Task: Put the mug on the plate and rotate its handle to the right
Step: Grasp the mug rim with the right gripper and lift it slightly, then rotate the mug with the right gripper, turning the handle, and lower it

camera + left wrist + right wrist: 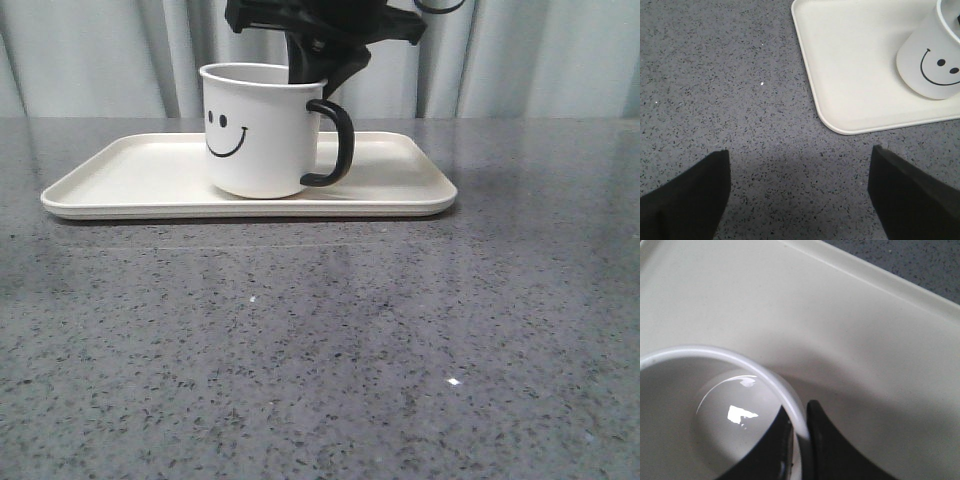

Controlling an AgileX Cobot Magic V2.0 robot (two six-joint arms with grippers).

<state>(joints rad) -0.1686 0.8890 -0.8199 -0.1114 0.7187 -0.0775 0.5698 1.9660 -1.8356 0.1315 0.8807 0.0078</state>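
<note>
The white mug (258, 130) with a black smiley face stands upright on the cream plate (130, 175). Its black handle (338, 145) points right in the front view. My right gripper (322, 62) comes down from above and is shut on the mug's rim, one finger inside and one outside (801, 440). The mug (932, 65) and the plate's corner (840, 75) also show in the left wrist view. My left gripper (800, 195) is open and empty over the bare table, short of the plate's corner.
The grey speckled table (320, 350) stretches in front of the plate. A grey curtain (90, 60) hangs behind the table.
</note>
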